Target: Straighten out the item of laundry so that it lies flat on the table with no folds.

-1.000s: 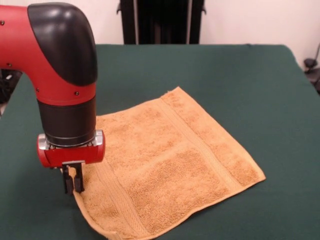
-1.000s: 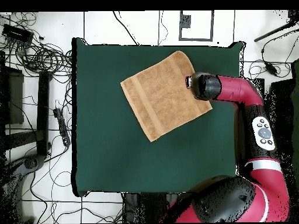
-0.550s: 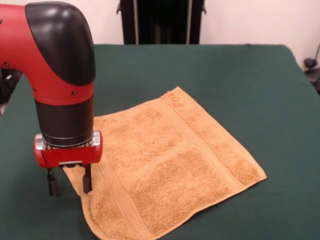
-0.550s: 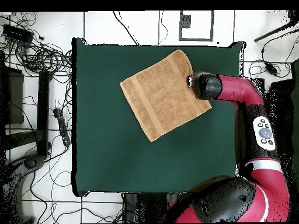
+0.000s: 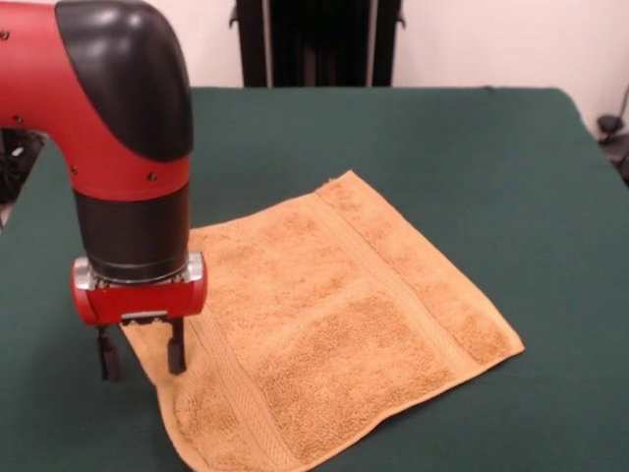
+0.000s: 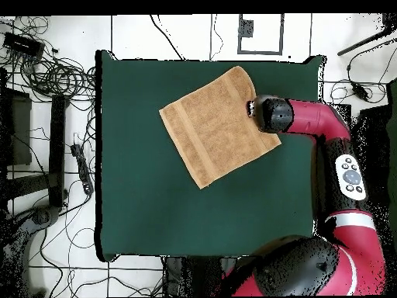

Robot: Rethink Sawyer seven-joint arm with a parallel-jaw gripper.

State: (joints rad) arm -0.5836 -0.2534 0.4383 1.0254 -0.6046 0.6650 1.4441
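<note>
Here, gripper (image 5: pixel 139 357) (spread) astride towel (image 5: pixel 339 320) edge

Tangled black cables (image 6: pixel 54 74) on white tiled floor (image 6: pixel 178 35); dark stand (image 5: pixel 319 44) behind.

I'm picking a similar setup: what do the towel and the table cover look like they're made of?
The towel looks like orange-tan terry cloth: nubby looped pile, flatter woven bands near its hems. The table cover looks like dark green felt or similar matte fabric, smooth, without sheen; exact fibre is unclear.
</note>
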